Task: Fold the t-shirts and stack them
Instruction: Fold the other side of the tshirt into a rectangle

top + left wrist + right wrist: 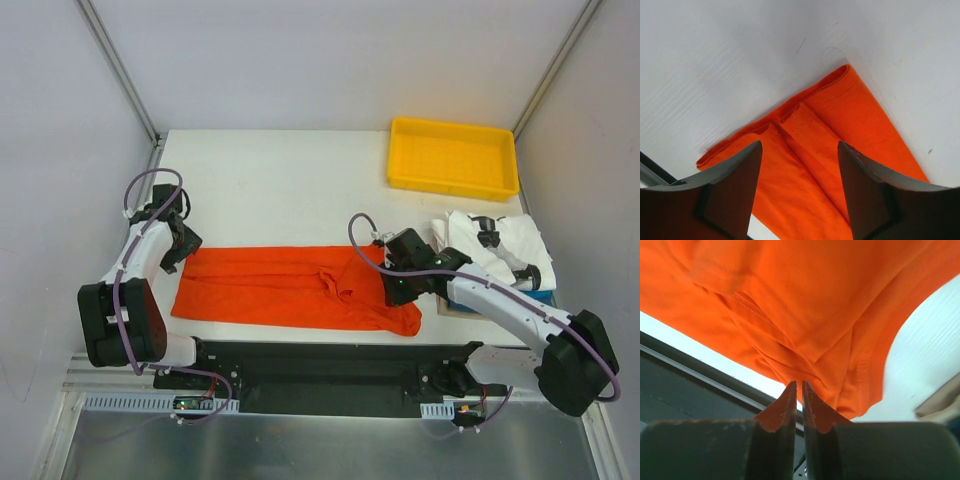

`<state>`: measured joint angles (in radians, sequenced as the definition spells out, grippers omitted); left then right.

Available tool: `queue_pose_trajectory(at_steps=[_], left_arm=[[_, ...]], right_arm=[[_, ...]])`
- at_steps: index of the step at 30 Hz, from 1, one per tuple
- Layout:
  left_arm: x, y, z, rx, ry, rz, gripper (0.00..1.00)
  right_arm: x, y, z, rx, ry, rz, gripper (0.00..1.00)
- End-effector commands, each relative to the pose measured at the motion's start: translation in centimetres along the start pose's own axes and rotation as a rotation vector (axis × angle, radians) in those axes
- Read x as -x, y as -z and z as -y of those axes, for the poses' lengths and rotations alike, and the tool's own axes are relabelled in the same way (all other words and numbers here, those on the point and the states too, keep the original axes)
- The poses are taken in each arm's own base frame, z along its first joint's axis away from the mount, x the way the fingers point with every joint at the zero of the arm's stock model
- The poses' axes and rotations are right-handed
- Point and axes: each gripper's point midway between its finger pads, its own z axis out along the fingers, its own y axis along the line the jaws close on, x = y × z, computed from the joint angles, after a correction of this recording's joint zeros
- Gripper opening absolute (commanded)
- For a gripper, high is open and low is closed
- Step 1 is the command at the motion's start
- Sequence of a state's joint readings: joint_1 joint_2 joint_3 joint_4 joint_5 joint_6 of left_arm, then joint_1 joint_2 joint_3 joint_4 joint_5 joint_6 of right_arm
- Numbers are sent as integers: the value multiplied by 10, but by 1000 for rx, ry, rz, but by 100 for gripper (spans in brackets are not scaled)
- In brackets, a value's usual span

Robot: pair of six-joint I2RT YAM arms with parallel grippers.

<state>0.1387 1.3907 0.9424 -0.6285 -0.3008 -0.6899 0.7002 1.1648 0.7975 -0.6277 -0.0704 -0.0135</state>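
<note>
The orange-red t-shirt (pixel 280 287) lies folded into a long band across the near middle of the table. My left gripper (pixel 180 258) is open just above the band's left end, its jaws wide apart over the cloth (pixel 860 115) in the left wrist view (pixel 800 146). My right gripper (pixel 398 288) is at the band's right end. Its jaws are nearly shut but empty, above the orange cloth (pixel 805 290). White t-shirts (pixel 505 243) lie heaped at the right, with blue cloth (pixel 541 296) under them.
A yellow plastic tray (pixel 453 157) stands at the back right. A tan board edge (pixel 452 306) shows under the white heap. A black strip (pixel 320 362) runs along the table's near edge. Walls close in on both sides.
</note>
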Motion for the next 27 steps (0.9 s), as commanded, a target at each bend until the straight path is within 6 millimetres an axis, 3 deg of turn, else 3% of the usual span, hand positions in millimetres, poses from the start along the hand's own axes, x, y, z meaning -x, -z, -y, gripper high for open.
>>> queue_pose_trajectory(at_steps=[1, 2, 3, 4, 5, 10, 13, 14, 17, 22, 27], left_arm=[[8, 13, -8, 5, 62, 53, 78], [10, 20, -5, -17, 81, 56, 88], [11, 24, 0, -41, 89, 56, 99], [14, 30, 5, -75, 95, 56, 99], [15, 35, 11, -112, 92, 52, 99], [2, 59, 58, -315, 11, -43, 99], [-18, 61, 85, -406, -76, -102, 99], [-29, 55, 89, -415, -101, -139, 99], [-46, 47, 98, -460, -122, -216, 99], [-61, 29, 91, -424, -134, -250, 99], [-68, 15, 88, -396, -156, -269, 100]], right_arm=[[-17, -7, -13, 20, -45, -62, 22], [-19, -4, -13, 13, -38, -65, 54], [-13, 2, -16, 14, -29, -46, 71], [-8, 6, -15, 7, -31, -31, 89], [-4, 11, -12, -18, -31, -11, 97], [33, 26, -29, 42, -106, 123, 97], [65, 25, -49, 140, -153, 234, 97], [81, 22, -63, 207, -163, 275, 97], [102, 7, -80, 274, -169, 278, 97], [103, -28, -99, 344, -183, 178, 97], [77, -75, -94, 308, -266, 31, 97]])
